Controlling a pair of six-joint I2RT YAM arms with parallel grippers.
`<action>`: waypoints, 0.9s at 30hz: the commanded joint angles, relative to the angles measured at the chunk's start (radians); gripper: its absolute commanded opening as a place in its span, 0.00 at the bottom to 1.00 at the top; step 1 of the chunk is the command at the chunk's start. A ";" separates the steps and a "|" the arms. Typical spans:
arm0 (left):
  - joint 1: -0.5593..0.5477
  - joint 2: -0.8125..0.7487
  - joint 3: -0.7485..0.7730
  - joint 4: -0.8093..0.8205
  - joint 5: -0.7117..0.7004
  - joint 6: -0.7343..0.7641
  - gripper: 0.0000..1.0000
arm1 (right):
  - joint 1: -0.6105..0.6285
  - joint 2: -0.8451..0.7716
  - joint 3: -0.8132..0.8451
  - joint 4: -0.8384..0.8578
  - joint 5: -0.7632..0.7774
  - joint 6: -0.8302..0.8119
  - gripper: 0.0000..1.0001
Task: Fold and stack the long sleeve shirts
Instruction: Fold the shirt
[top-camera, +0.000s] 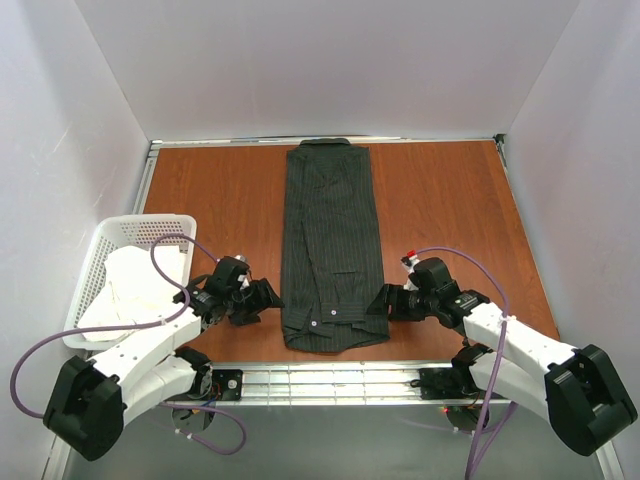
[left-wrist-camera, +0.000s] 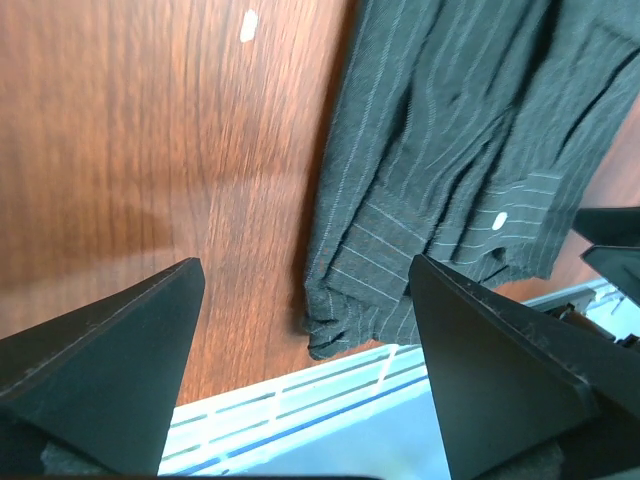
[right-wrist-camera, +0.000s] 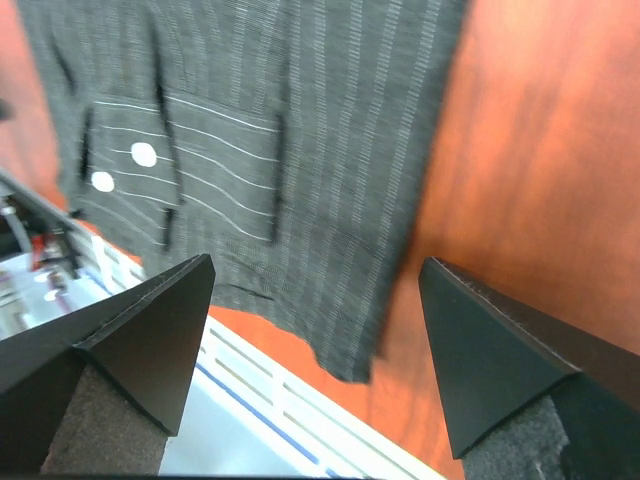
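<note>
A dark charcoal pinstriped long sleeve shirt (top-camera: 331, 240) lies flat down the middle of the wooden table (top-camera: 450, 200), folded into a long narrow strip, its sleeves laid over its near end. My left gripper (top-camera: 268, 300) is open and empty just left of the shirt's near left corner (left-wrist-camera: 335, 335). My right gripper (top-camera: 384, 302) is open and empty just right of the near right corner (right-wrist-camera: 350, 360). White-buttoned cuffs (right-wrist-camera: 130, 165) show in the right wrist view. Both grippers hover close to the table, not touching the cloth.
A white plastic basket (top-camera: 130, 235) holding pale cloth (top-camera: 130, 290) stands at the left edge. A metal rail (top-camera: 320, 380) runs along the table's near edge, right below the shirt's hem. White walls enclose the table.
</note>
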 joint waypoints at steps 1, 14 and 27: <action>-0.011 0.036 -0.031 0.070 0.086 -0.045 0.79 | 0.004 0.039 -0.052 0.110 -0.040 0.063 0.79; -0.083 0.168 -0.069 0.190 0.121 -0.109 0.66 | 0.052 0.172 -0.051 0.172 -0.034 0.079 0.71; -0.111 0.229 -0.077 0.225 0.132 -0.109 0.29 | 0.052 0.186 -0.054 0.172 -0.033 0.063 0.48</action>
